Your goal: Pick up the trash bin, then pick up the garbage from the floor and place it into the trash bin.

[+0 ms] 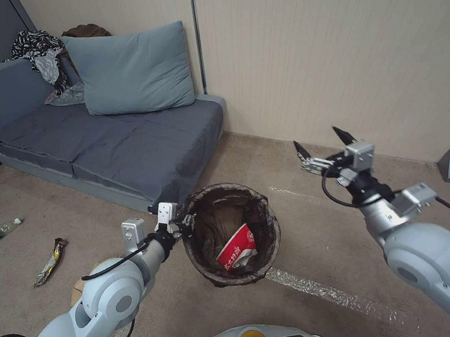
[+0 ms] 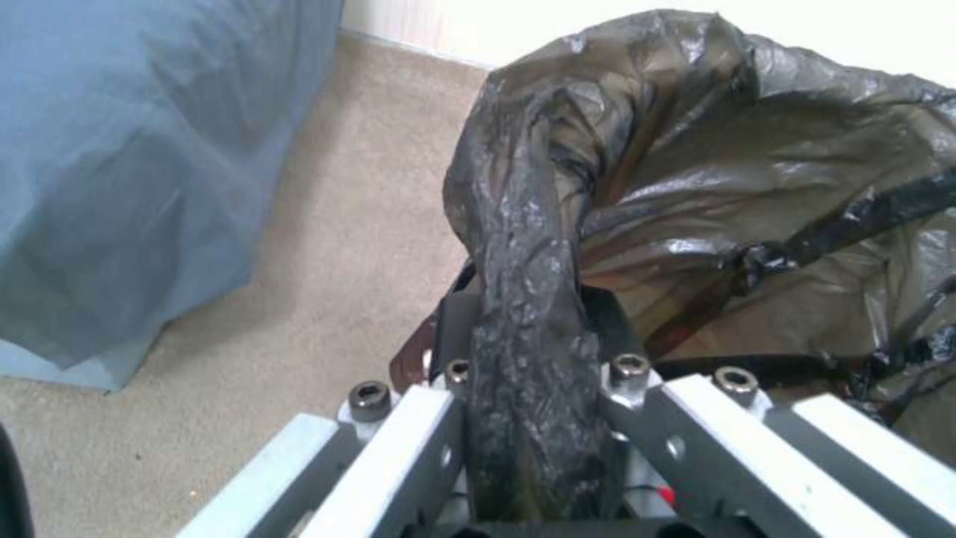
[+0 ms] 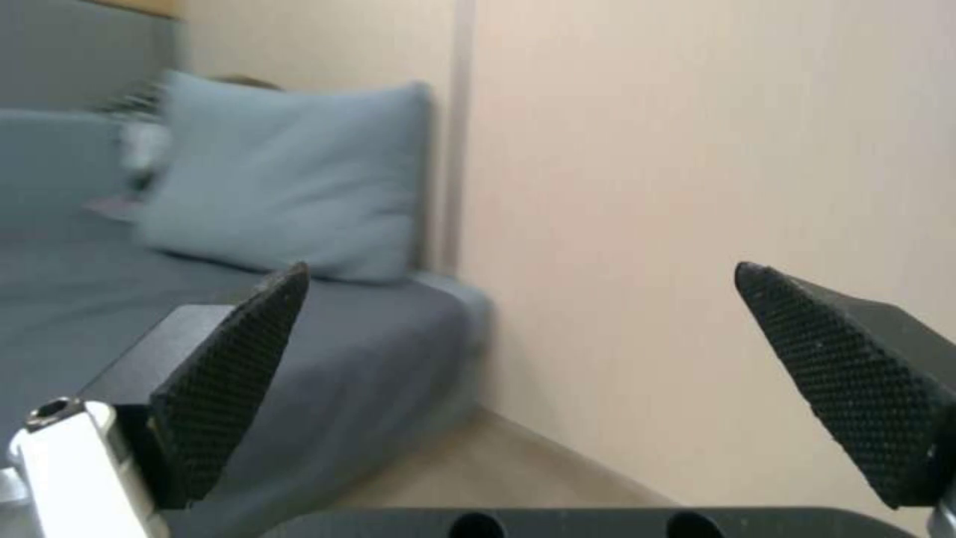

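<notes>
Two grippers are ours: the left gripper (image 1: pixel 180 227) clamps the trash bin (image 1: pixel 229 234) rim, a red-and-white cup (image 1: pixel 237 247) already inside, while the right gripper (image 1: pixel 322 150) hangs open and empty beyond it, so next we judge it must reach floor litter like the wrapper (image 1: pixel 50 262).

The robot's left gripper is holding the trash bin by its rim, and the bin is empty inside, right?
Not quite. The left gripper does hold the trash bin by its bagged rim, but the bin is not empty: the head view shows a red-and-white crumpled cup lying inside it. The right gripper hangs open above the floor, holding nothing.
</notes>
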{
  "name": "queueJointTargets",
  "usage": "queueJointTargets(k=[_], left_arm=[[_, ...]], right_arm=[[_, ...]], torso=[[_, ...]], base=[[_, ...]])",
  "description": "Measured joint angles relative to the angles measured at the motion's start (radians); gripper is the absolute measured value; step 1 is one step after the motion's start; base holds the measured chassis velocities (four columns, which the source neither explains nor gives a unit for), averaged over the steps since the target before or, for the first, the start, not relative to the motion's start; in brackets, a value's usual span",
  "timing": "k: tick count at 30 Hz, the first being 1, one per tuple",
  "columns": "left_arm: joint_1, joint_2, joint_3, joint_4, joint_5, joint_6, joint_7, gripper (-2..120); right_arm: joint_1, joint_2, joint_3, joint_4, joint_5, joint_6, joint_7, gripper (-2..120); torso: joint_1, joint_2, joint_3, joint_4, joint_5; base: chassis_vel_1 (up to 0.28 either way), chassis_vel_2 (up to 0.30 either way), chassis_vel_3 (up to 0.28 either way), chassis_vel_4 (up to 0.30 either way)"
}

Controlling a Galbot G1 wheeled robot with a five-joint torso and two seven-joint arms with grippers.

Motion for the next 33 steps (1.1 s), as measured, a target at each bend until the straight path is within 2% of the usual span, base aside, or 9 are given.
queueJointTargets(k=[5, 12, 18, 22, 23, 25, 27, 29, 33], left_arm=[[0.008, -0.013, -0.008, 0.002, 0.008, -0.002, -0.001, 5], [0.012, -0.018, -0.012, 0.002, 0.012, -0.002, -0.002, 5], [0.035, -0.034, -0.024, 0.003, 0.031, -0.004, -0.001, 5], [0.068, -0.052, -0.039, 0.003, 0.061, -0.008, 0.001, 5], [0.079, -0.058, -0.045, 0.003, 0.074, -0.010, 0.003, 5], [0.108, -0.080, -0.066, -0.001, 0.095, -0.013, 0.005, 5], [0.113, -0.085, -0.070, -0.003, 0.098, -0.013, 0.005, 5], [0.142, -0.102, -0.083, -0.015, 0.109, -0.013, 0.004, 5], [0.155, -0.106, -0.097, -0.022, 0.110, -0.013, 0.004, 5]], right_arm=[[-0.084, 0.101, 0.050, 0.037, -0.057, -0.045, 0.046, 100], [-0.094, 0.116, 0.055, 0.041, -0.065, -0.048, 0.047, 100], [-0.123, 0.172, 0.060, 0.047, -0.091, -0.051, 0.047, 100], [-0.152, 0.231, 0.051, 0.037, -0.139, -0.034, 0.043, 100], [-0.161, 0.246, 0.047, 0.029, -0.169, -0.015, 0.041, 100], [-0.200, 0.328, 0.018, -0.001, -0.271, 0.038, 0.040, 100], [-0.207, 0.344, 0.007, -0.005, -0.291, 0.047, 0.040, 100], [-0.226, 0.410, -0.062, -0.024, -0.370, 0.074, 0.043, 100], [-0.226, 0.425, -0.078, -0.044, -0.412, 0.098, 0.044, 100]], torso=[[0.000, 0.000, 0.000, 0.0006, -0.0003], [0.000, 0.000, 0.000, 0.0006, -0.0003], [0.000, 0.000, 0.000, 0.0005, -0.0002], [0.000, 0.000, 0.000, 0.0005, -0.0002], [0.000, 0.000, 0.000, 0.0005, -0.0004], [0.000, 0.000, 0.000, 0.0004, -0.0002], [0.000, 0.000, 0.000, 0.0002, -0.0004], [0.000, 0.000, 0.000, 0.0006, -0.0005], [0.000, 0.000, 0.000, 0.0005, -0.0004]], base=[[0.000, 0.000, 0.000, 0.000], [0.000, 0.000, 0.000, 0.000], [0.000, 0.000, 0.000, 0.000], [0.000, 0.000, 0.000, 0.000], [0.000, 0.000, 0.000, 0.000], [0.000, 0.000, 0.000, 0.000], [0.000, 0.000, 0.000, 0.000], [0.000, 0.000, 0.000, 0.000], [0.000, 0.000, 0.000, 0.000]])
